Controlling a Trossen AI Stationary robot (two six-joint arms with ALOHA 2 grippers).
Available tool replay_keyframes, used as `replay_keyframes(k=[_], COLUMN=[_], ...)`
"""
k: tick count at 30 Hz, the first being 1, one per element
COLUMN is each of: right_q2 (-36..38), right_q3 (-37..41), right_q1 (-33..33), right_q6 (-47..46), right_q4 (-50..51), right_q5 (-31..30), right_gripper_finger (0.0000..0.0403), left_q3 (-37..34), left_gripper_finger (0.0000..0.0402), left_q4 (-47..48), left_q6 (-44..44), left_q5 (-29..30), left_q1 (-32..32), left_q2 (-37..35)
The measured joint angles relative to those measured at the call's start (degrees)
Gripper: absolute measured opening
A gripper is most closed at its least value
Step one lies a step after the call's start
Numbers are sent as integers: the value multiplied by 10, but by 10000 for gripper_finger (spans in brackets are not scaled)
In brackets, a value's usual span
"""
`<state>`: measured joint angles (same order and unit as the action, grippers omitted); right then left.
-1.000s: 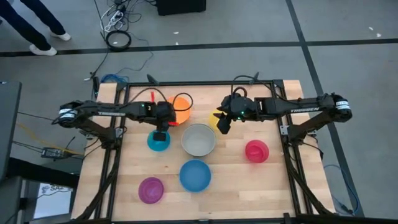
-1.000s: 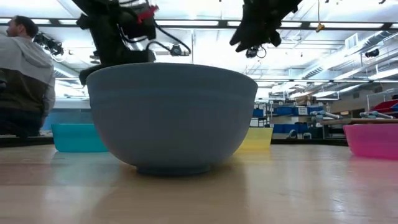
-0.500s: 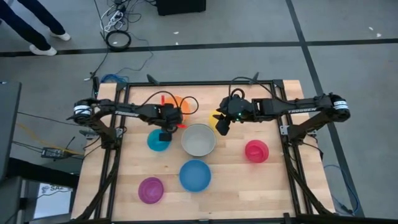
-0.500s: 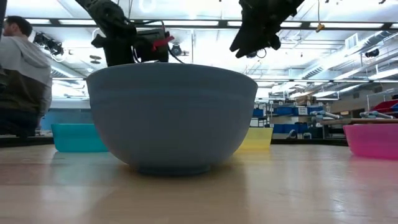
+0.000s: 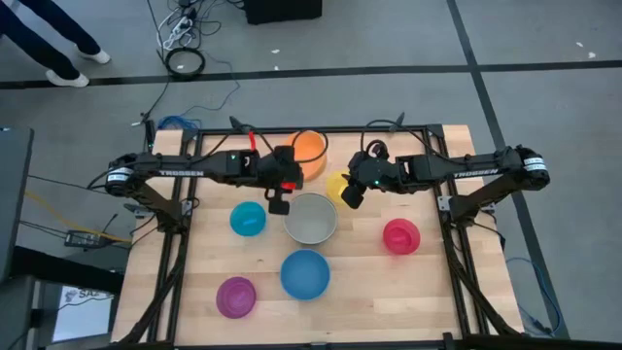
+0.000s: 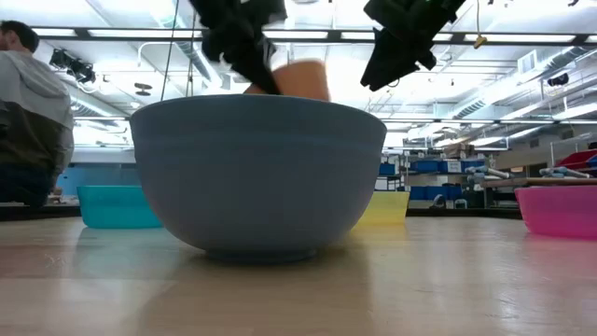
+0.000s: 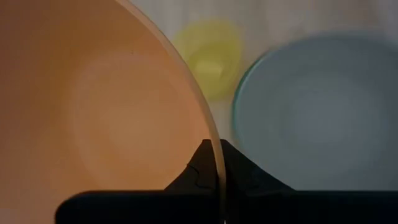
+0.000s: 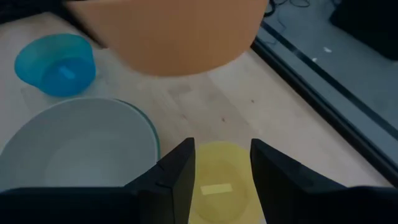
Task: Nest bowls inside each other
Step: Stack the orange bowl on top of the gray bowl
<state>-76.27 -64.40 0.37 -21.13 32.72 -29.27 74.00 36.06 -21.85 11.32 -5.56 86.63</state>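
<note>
**Orange bowl in the left gripper, lifted above the table**

The wooden table (image 5: 389,292) carries most of the bowls, with the two arms reaching in from either side at its far half.

The grey bowl (image 5: 310,218) is the biggest on the table and sits near the middle; in the low view it fills the foreground (image 6: 258,173). The orange bowl (image 5: 309,149) is off the surface: the left gripper (image 5: 288,178) is closed on its rim, and the left wrist view shows the dark fingertips (image 7: 211,165) pinching the thin orange edge, one inside and one outside. In the low view the orange bowl (image 6: 303,79) shows above the grey bowl's rim.

The blue bowl (image 5: 305,273) rests nearer the front edge, just in front of the grey one. The red-pink bowl (image 5: 400,235) stands to the right of the grey one, apart from it. The teal bowl (image 5: 248,219) sits just left of the grey bowl, and the magenta bowl (image 5: 236,297) lies near the front left, beside the blue one.

The yellow bowl (image 5: 337,186) is small and sits close behind the grey bowl's right side. The right gripper (image 5: 353,197) hovers over it with its fingers spread and nothing between them; the right wrist view shows the yellow bowl (image 8: 221,177) between the two fingers.
</note>
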Motion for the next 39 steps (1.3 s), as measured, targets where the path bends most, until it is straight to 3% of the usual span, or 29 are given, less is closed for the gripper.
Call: replay_keyframes(k=[10, 19, 30, 39], right_q2=[65, 108, 108, 108], right_q3=[0, 0, 0, 0], right_q1=[60, 116, 123, 123], right_q6=[-63, -101, -102, -109], right_q4=[78, 104, 109, 118], right_q5=[-70, -103, -104, -102], right_gripper_finger=[140, 139, 137, 137], left_q3=[6, 6, 30, 90], left_gripper_finger=[6, 7, 101, 120], left_q4=[-3, -43, -57, 9], left_q6=[73, 133, 148, 149], left_q5=[-1, 0, -4, -8], left_q1=[84, 94, 94, 94], left_q2=[16, 91, 113, 112])
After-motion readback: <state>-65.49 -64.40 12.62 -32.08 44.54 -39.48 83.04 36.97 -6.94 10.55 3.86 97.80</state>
